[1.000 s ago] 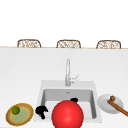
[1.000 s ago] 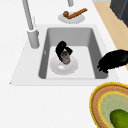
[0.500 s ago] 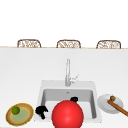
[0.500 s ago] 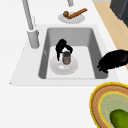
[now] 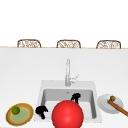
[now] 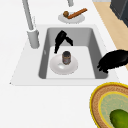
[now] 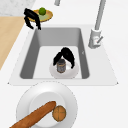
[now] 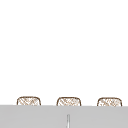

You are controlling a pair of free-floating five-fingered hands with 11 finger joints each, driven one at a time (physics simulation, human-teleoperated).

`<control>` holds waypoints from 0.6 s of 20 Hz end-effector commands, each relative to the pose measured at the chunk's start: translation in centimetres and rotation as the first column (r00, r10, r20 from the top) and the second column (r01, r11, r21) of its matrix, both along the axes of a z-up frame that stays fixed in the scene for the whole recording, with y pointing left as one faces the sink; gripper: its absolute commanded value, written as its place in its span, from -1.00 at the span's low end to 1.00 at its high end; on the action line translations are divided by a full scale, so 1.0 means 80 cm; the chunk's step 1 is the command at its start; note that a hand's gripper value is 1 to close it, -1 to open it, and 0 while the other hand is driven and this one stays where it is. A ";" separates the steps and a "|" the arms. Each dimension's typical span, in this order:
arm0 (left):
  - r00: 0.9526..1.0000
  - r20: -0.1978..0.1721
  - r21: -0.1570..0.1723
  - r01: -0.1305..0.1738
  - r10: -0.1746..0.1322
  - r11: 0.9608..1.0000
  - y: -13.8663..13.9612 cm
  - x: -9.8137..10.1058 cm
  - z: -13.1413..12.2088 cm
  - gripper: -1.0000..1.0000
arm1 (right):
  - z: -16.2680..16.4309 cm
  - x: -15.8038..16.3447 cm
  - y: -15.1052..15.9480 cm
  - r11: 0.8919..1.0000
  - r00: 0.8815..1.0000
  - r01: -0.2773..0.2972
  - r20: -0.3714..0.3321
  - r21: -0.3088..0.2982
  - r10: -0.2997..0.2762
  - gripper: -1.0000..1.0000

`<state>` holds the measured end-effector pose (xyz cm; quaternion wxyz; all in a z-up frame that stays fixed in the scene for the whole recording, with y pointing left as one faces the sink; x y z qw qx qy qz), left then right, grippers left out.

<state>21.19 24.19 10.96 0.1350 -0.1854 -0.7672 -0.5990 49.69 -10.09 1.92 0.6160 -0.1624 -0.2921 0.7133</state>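
My right hand (image 7: 64, 57) hangs over the jar (image 7: 61, 66), fingers curled down but holding nothing. The jar stands on a plate (image 7: 72, 72) in the sink (image 7: 85, 60). My left hand (image 6: 113, 60), relaxed, hovers at the sink's seven o'clock corner.

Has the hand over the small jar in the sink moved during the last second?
Yes. In the left side view the right hand has moved relative to the faucet and the jar on its white plate.
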 end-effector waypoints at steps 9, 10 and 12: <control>1.000 0.000 0.000 0.000 0.000 1.000 0.000 0.000 0.000 0.00 | 0.039 -0.005 -0.052 0.996 0.997 0.042 0.062 0.076 -0.047 -1.00; 1.000 0.000 0.000 0.000 0.000 1.000 0.000 0.000 0.000 0.00 | 0.041 -0.005 -0.055 0.996 0.997 0.048 0.058 0.077 -0.052 -1.00; 1.000 0.000 0.000 0.000 0.000 1.000 0.000 0.000 0.000 0.00 | 0.048 -0.009 -0.067 0.996 0.997 0.033 0.060 0.084 -0.038 -1.00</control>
